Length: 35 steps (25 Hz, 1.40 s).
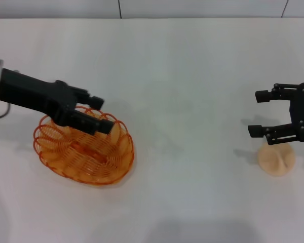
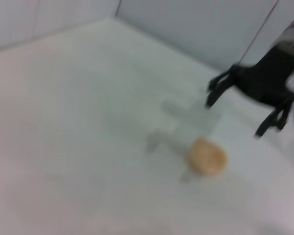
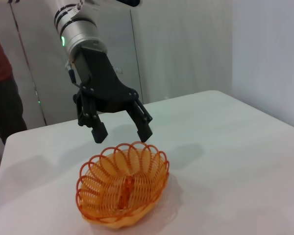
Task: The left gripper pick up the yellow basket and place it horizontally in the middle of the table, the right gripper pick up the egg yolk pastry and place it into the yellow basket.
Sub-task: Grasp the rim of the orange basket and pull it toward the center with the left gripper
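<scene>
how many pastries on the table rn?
1. The egg yolk pastry sits on the table's right side, just below the open right gripper, well apart from the yellow basket on the left. None shows inside the basket.

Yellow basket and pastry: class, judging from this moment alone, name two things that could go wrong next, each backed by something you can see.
1. The left gripper hangs open just above the yellow basket's looped rim; closing on thin wire may slip or tip the basket.
2. The right gripper is open above the egg yolk pastry, seemingly offset from it, so it might nudge the pastry across the table.
</scene>
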{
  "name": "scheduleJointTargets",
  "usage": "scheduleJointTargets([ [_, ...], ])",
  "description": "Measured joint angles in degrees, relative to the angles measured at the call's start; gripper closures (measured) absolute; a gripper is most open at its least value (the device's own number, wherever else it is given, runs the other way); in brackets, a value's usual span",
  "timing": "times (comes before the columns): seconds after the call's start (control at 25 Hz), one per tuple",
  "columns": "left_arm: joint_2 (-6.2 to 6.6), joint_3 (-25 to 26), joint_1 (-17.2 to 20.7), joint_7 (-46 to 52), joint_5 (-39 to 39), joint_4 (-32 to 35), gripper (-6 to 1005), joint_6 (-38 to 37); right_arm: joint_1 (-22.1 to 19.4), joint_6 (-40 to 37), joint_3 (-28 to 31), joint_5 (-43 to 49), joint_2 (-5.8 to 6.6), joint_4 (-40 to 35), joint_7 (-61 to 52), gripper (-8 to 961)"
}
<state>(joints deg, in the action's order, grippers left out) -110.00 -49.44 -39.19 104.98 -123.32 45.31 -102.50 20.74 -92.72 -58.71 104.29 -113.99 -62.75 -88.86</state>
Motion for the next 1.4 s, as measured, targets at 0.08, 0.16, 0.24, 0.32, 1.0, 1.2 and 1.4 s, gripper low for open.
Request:
scheduleJointTargets([
  [0.08,0.61,0.1,-0.7,2.7,-2.5,1.5,122,-1.1,0.0,0.0,0.0,-0.1,-0.18,-0.1,0.0,81],
  [0.16,1.02,0.2,-1.2,5.2,-4.8,3.0,122,-2.2,0.0,0.0,0.0,-0.1,-0.39,-0.1,0.0,81],
  [0.24,1.45,0.3,-1.7,8.1,-7.4,5.1,123,-3.3,0.0,0.0,0.3,-0.1,-0.57,-0.1,0.0,81],
  [0.32,1.81,0.2,-2.0,10.5,-9.0,6.4,123,-4.0,0.0,0.1,0.7,-0.1,-0.74,-0.1,0.0,81],
  [1.0,3.76,0.2,-5.2,30.4,-26.7,9.7,125,-3.6,0.2,0.1,2.1,-0.7,-1.26,0.0,-0.1,82],
  [1.2,2.35,0.0,-5.7,30.9,-30.7,7.5,125,-0.4,0.2,0.1,2.1,-1.0,-1.26,0.0,-0.1,82],
  [1.4,1.02,-0.2,-5.9,30.8,-33.0,4.0,126,3.6,0.2,0.1,2.1,-1.0,-1.24,-0.1,-0.3,82],
])
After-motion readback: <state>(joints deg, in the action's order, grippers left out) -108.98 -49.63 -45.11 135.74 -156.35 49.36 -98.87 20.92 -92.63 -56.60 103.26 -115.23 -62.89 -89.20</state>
